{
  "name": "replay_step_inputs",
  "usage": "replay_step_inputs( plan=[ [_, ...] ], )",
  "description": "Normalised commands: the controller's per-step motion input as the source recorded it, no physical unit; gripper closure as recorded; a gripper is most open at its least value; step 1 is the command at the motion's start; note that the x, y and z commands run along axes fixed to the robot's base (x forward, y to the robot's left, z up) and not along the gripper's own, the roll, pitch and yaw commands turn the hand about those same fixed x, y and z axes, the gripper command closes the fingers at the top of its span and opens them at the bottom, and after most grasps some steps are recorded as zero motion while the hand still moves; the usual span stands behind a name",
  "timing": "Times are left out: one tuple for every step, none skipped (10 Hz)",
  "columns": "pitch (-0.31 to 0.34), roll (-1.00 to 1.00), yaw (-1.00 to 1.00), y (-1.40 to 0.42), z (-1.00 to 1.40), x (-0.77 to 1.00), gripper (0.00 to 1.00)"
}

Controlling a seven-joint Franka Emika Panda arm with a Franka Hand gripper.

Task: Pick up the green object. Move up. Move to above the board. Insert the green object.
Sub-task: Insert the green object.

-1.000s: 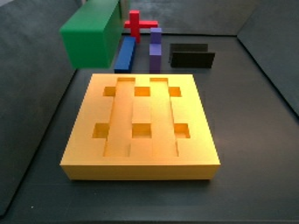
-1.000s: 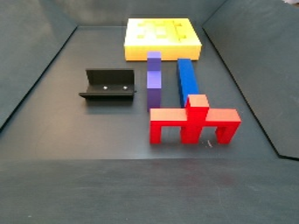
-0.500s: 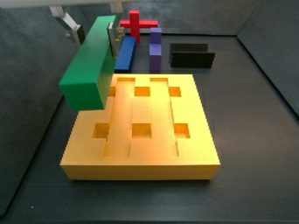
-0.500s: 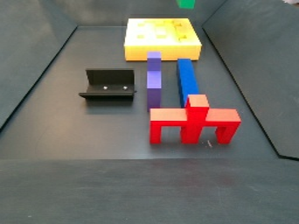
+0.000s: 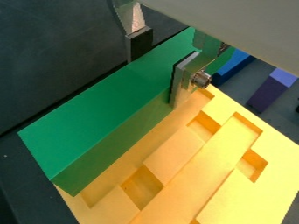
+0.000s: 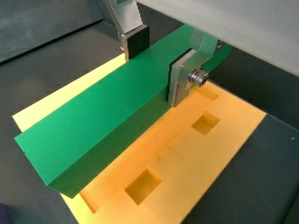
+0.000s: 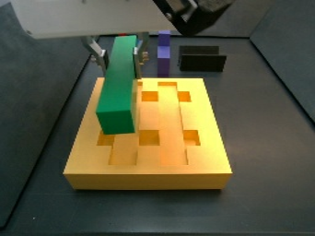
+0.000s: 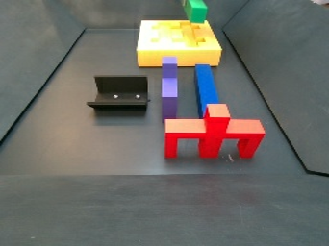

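Observation:
The green object (image 7: 120,83), a long green bar, hangs tilted above the left side of the board (image 7: 154,157), an orange-yellow slab with grooves and square holes. My gripper (image 7: 120,53) is shut on the bar near its middle. Both wrist views show the silver fingers (image 5: 184,77) (image 6: 184,79) pressed on the bar's two long sides, with the bar (image 5: 111,118) (image 6: 105,127) lying lengthwise over the board (image 5: 205,179) (image 6: 205,144). In a side view only the bar's end (image 8: 195,12) shows above the board (image 8: 161,43).
A purple bar (image 8: 170,85) and a blue bar (image 8: 206,85) lie side by side beyond the board. A red piece (image 8: 213,135) stands at their end. The black fixture (image 8: 118,94) stands beside the purple bar, also in a side view (image 7: 201,60).
My gripper has lowered the green bar almost straight down towards the board's left half. The other pieces have not moved.

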Motion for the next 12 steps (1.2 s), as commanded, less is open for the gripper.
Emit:
replay_step_inputs(
  plan=[
    [0.0,0.19,0.0,-0.08,-0.94,0.08,1.0],
    [0.0,0.25,0.0,-0.09,-0.8,0.03,1.0],
    [0.0,0.28,0.0,-0.13,-0.73,0.05,1.0],
    [0.0,0.31,0.0,-0.13,-0.69,0.09,1.0],
    [0.0,0.34,0.0,-0.16,-0.68,0.16,1.0],
    [0.0,0.3,0.0,-0.19,-0.7,0.17,1.0],
    [0.0,0.26,0.0,-0.13,-0.71,0.25,1.0],
    [0.0,0.26,0.0,-0.06,-0.72,0.22,1.0],
    [0.01,0.21,0.0,0.0,-0.65,0.04,1.0],
    [0.0,0.02,-0.02,0.25,-0.52,-0.04,1.0],
    [0.0,-0.06,-0.03,0.36,-0.36,-0.13,1.0],
    [-0.043,-0.1,0.0,0.11,-0.37,-0.07,1.0]
  ],
)
